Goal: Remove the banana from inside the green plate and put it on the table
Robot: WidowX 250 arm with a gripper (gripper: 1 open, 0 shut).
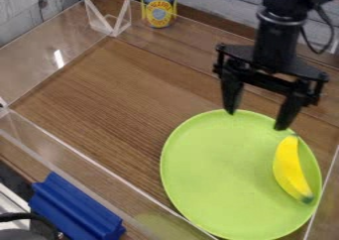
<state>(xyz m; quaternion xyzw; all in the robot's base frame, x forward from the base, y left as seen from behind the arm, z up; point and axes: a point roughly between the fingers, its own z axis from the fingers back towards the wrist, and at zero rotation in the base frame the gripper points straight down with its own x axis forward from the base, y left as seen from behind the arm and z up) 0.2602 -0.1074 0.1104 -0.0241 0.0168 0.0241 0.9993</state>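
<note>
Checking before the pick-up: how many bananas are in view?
1: the plump yellow banana, lying at the right side of the round lime-green plate. I see no others.

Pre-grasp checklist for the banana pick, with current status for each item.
1. Gripper open: ok, its two fingers stand apart with nothing between them.
2. Banana on the green plate: ok, lying near the right side of the picture.
3. Gripper lined up over the banana: not ok, it appears short of it, towards the plate's far edge.
4. Bare spot on the table for placing: ok, wood shows to the left of the plate in the picture.
5. Gripper height above the plate: cannot tell from this single view.
</note>
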